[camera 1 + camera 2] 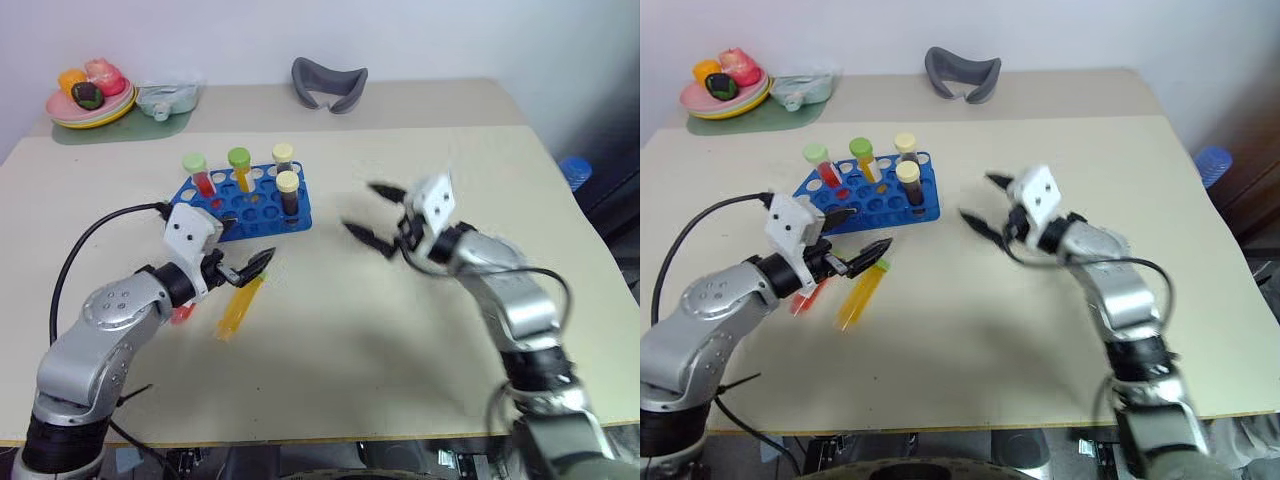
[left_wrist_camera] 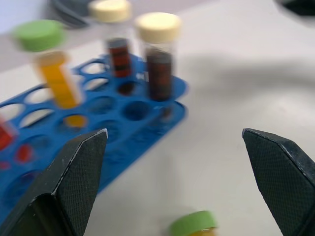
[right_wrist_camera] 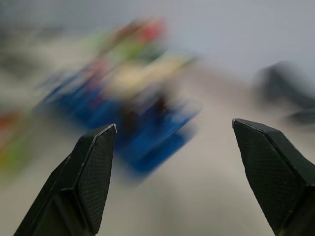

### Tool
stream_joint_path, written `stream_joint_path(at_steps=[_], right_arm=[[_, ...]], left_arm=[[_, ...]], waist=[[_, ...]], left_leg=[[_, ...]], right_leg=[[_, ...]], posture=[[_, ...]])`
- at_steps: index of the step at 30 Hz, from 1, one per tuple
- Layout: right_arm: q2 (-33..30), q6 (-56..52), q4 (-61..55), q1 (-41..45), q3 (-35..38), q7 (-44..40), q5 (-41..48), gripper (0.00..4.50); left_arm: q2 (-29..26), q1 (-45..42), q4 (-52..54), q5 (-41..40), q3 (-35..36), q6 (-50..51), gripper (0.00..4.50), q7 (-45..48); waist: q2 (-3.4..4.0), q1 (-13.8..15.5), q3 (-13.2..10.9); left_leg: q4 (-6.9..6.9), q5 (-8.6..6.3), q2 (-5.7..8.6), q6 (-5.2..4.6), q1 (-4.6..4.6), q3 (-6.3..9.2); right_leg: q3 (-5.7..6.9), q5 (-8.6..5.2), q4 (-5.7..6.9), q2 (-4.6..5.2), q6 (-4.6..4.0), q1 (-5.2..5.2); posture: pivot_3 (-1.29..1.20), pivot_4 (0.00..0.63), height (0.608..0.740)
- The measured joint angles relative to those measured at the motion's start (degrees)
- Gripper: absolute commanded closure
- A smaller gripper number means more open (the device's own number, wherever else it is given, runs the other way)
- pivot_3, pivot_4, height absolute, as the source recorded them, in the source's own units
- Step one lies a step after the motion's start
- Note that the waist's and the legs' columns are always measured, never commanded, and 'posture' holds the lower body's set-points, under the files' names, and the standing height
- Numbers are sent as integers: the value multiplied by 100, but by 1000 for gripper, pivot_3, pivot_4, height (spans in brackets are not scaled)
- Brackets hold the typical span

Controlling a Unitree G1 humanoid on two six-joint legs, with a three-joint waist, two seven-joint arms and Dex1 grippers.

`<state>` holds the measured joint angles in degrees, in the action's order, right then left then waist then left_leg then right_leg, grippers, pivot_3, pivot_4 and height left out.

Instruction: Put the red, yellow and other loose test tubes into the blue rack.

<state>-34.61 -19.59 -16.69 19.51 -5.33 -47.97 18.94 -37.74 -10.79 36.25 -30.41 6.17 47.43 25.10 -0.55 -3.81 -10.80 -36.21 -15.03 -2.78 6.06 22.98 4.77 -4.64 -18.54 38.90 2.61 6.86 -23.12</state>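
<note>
Your blue rack [image 1: 250, 200] stands mid-worktop holding four capped tubes | yellow tube [image 1: 239, 307] and red tube [image 1: 806, 297] lie loose just near of it | left tool [image 1: 243, 254] hovers spread wide over them, empty | right tool [image 1: 376, 214] gapes empty, right of the rack | worktop [image 1: 400, 330]

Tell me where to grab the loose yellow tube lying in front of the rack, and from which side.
Probably mid-body, coming from above with the fingers across its width. The yellow test tube lies flat on the table, green cap end toward the blue rack, so its long sides are free. The open left gripper is nearest; the red test tube lies close beside it, so keep clear.
</note>
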Motion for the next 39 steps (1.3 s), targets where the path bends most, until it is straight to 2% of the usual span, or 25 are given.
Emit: stream_joint_path(at_steps=[1, 3, 6, 9, 11, 15, 21, 25, 39], right_arm=[[-535, -147, -311, -341, -43, -460, 126, 648], [-1116, -353, -665, -735, -36, -1034, 338, 648], [-1210, -528, -921, -826, 28, -1235, 601, 648], [-1176, -597, -959, -798, 45, -1210, 668, 648], [-1122, -634, -960, -737, 35, -1167, 686, 648], [-1032, -672, -959, -676, 25, -1092, 713, 648], [-1038, -755, -960, -674, 25, -1155, 795, 648], [-1036, -737, -967, -774, 29, -1184, 823, 648], [-899, -748, -1213, -939, -56, -988, 827, 648]], left_arm=[[-156, -207, 101, -67, -71, 427, 0, -62], [-374, -599, 204, -203, -179, 1280, 0, -200], [-459, -1305, 282, -455, -389, 2765, 0, -396], [-467, -1908, 188, -754, -566, 3944, 0, -475], [-714, -2207, -37, -1176, -827, 4366, 0, -554], [-1054, -2443, -465, -2164, -1154, 4460, 0, -1067], [-1121, -2446, -967, -3422, -1272, 4460, 0, -2285], [-1247, -2521, -1158, -4283, -1646, 4460, 0, -3178], [-1343, -2953, -1834, -6409, -2374, 4241, 0, -6027]], waist=[[-2, 18, -1], [-8, -10, -4], [-21, -54, -12], [-37, -13, -21], [-40, -15, -23], [-40, 11, -23], [-40, 84, -23], [-40, 137, -23], [-40, 141, -22]], left_leg=[[-2, -1, 1, -2, 1, 2], [-4, -4, 1, -6, -12, 0], [1, -5, -1, -9, -68, 0], [-2, -5, -1, -9, -63, 4], [3, -6, 0, -10, -57, 3], [9, -10, -1, -17, -48, 4], [5, -10, 0, -17, -48, 4], [5, -10, 1, -17, -47, 4], [0, -10, 2, -16, -48, 4]], right_leg=[[1, 0, -5, 0, 0, 5], [-2, 0, -8, -1, 1, 18], [-6, -1, -8, -11, 0, 65], [-2, -2, -13, -10, 1, 67], [-2, -2, -32, -4, 2, 68], [3, -2, -54, 0, 2, 68], [3, -1, -55, 2, 3, 70], [3, -1, -58, 3, 3, 70], [3, -1, -56, 5, 3, 74]], posture=[[0, 150, 740], [0, 150, 740], [0, 150, 740], [0, 150, 740], [0, 150, 740], [0, 150, 740], [0, 150, 740], [0, 150, 740], [0, 150, 740]])
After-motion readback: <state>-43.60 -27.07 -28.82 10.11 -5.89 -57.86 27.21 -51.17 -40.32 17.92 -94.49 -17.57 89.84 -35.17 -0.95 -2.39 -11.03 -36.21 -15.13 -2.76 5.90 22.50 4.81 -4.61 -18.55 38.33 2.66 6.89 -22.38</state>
